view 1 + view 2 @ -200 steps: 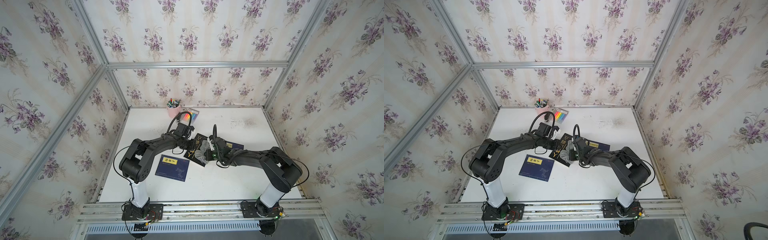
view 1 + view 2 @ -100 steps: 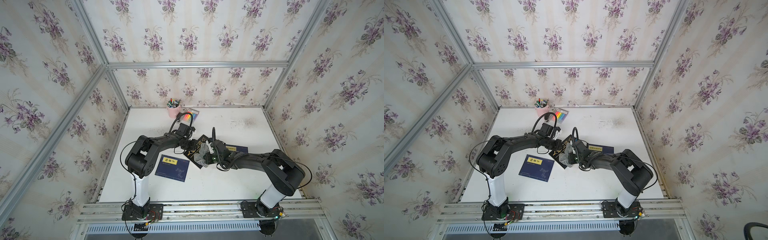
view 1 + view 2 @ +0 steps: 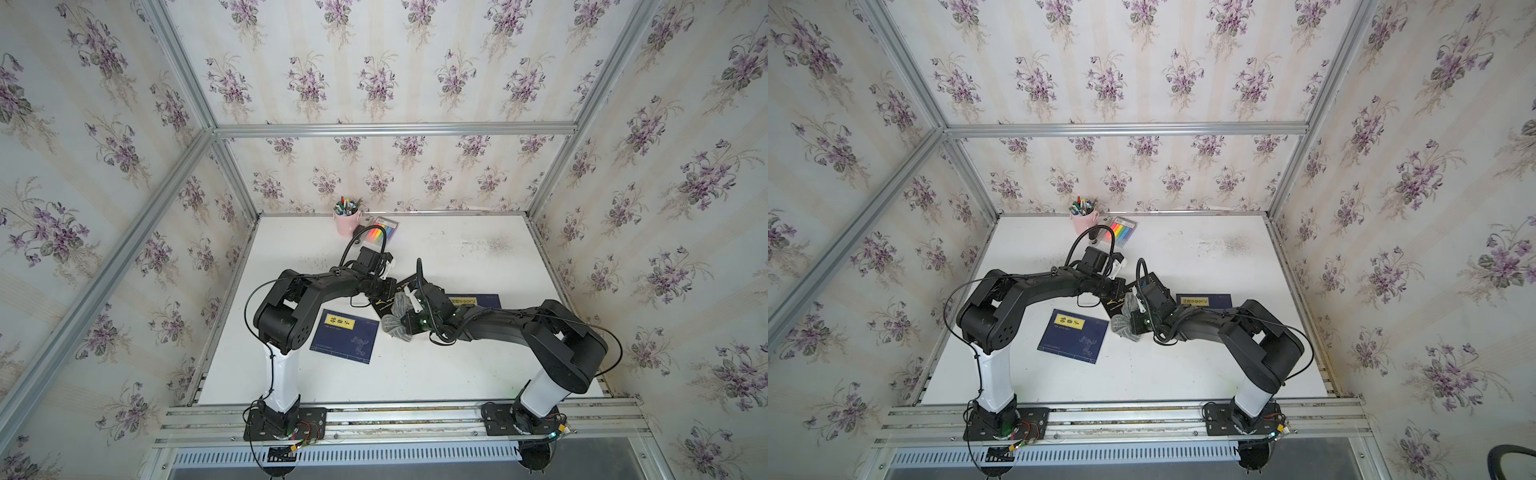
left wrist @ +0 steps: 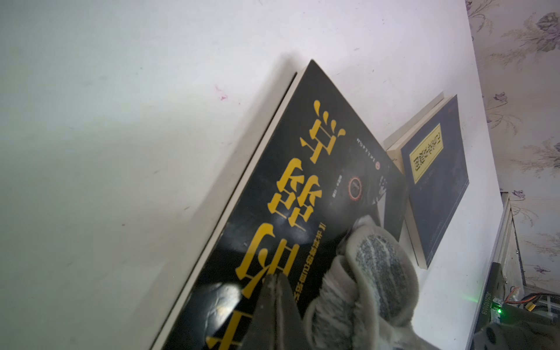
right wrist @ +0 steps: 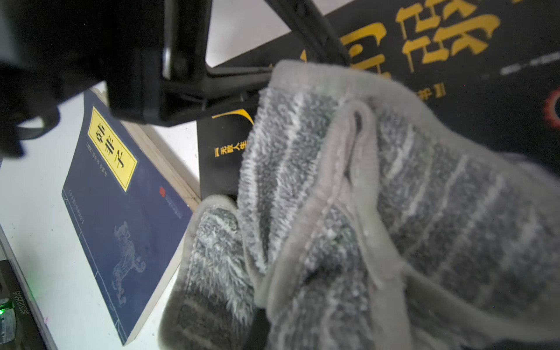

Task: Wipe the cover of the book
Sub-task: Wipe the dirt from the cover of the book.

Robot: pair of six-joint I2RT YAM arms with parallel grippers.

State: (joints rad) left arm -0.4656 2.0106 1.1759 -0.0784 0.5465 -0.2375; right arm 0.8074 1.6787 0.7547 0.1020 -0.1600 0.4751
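Note:
The black book [image 3: 406, 285] with yellow characters lies at an angle mid-table, seen close in the left wrist view [image 4: 318, 188] and the right wrist view [image 5: 485, 91]. My left gripper [image 4: 277, 277] is shut, its tips resting on the cover. A grey striped cloth [image 3: 397, 321] is bunched over the book's near corner and spills onto the table. My right gripper [image 3: 409, 316] is shut on this cloth [image 5: 363, 197], and the folds hide its fingers. In the left wrist view the cloth [image 4: 378, 272] lies right beside my left fingertips.
A blue book [image 3: 345, 334] with a yellow label lies just left of the cloth. Another blue book [image 3: 473, 300] sits partly under my right arm. At the back stand a pink pen cup [image 3: 346, 222] and a pack of coloured markers [image 3: 380, 230].
My right gripper has dragged the cloth across the black cover toward the near left corner. My left gripper stays pressed on the book.

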